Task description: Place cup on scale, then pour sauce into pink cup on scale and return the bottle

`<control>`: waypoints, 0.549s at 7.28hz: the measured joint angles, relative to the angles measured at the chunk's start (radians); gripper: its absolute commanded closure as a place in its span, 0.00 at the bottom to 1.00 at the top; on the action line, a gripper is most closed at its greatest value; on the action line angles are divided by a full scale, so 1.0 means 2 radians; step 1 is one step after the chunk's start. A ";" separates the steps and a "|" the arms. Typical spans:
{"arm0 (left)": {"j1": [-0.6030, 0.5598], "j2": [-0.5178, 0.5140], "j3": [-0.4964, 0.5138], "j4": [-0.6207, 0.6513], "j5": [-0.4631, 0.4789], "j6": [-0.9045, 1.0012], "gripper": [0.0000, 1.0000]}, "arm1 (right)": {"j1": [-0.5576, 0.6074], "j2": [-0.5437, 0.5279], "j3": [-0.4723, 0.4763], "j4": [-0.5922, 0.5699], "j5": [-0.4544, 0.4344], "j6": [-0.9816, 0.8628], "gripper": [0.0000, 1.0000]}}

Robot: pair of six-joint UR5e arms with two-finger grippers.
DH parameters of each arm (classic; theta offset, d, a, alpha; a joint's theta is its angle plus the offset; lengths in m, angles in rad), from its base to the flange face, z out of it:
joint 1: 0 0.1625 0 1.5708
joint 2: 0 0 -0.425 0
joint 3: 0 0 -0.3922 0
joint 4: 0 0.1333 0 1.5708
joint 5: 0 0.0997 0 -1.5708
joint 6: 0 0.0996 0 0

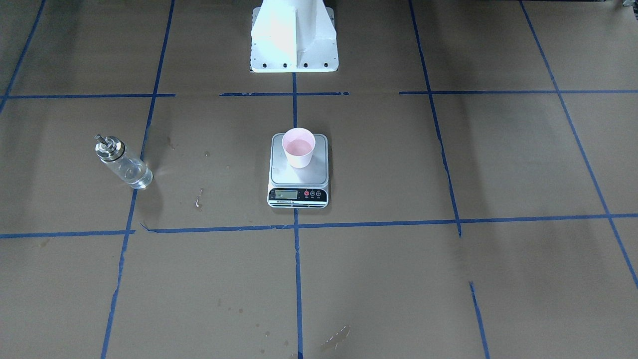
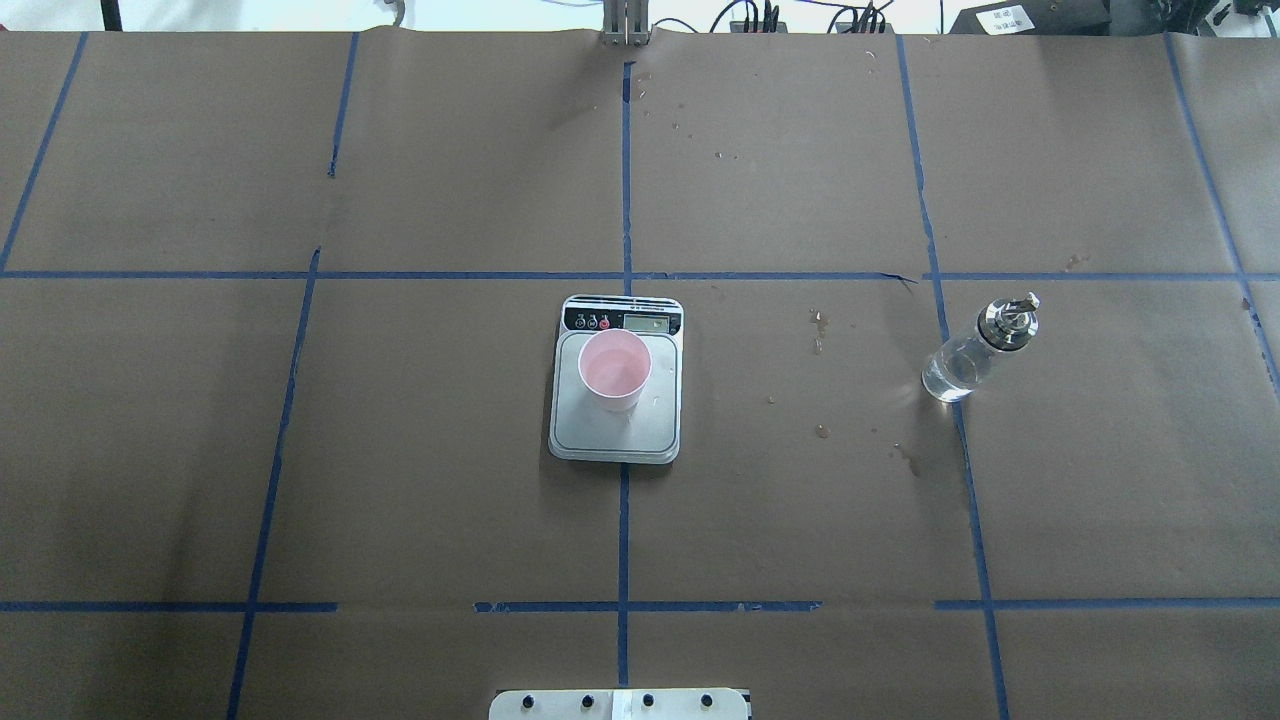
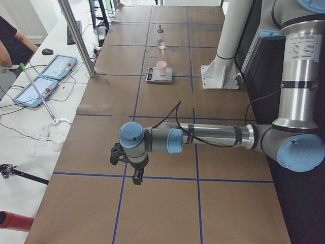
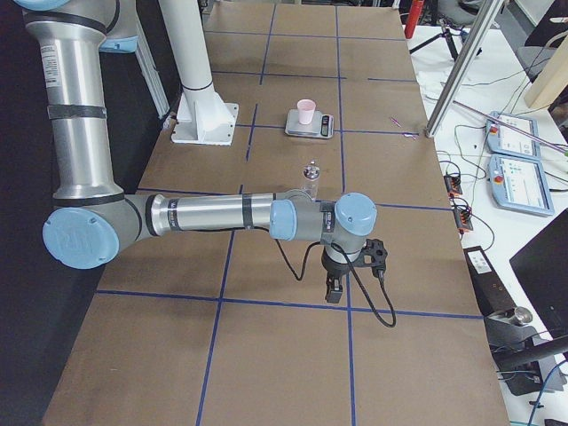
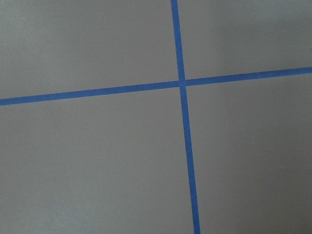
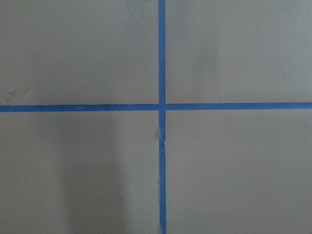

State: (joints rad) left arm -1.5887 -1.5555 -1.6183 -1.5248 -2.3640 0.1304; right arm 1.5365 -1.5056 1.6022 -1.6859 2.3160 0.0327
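The pink cup (image 1: 298, 147) stands upright on the scale's silver platform (image 1: 298, 172); both also show in the overhead view, the cup (image 2: 614, 369) on the scale (image 2: 617, 430). The clear glass bottle (image 1: 122, 163) with its silver cap stands upright on the table, well apart from the scale, on the robot's right (image 2: 975, 352). The sauce is too faint to make out. My left gripper (image 3: 136, 175) and right gripper (image 4: 334, 288) show only in the side views, each far out toward its own end of the table, away from the cup and bottle; I cannot tell whether they are open or shut.
Brown paper with blue tape lines covers the table (image 2: 400, 450). The white robot base (image 1: 294, 40) stands behind the scale. Small wet spots (image 2: 818, 330) lie between scale and bottle. Tablets and cables (image 3: 45, 79) lie beside the table, by a person (image 3: 12, 43).
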 measured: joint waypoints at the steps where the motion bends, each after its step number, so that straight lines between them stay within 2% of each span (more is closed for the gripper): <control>1: 0.000 0.000 0.000 0.000 0.000 0.000 0.00 | 0.000 0.000 0.001 0.000 0.006 0.001 0.00; 4: 0.000 0.001 0.000 0.000 0.000 0.000 0.00 | 0.000 -0.005 -0.005 0.027 0.017 0.001 0.00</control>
State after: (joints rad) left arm -1.5890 -1.5540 -1.6183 -1.5248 -2.3639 0.1304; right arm 1.5370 -1.5155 1.5917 -1.6316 2.3490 0.0352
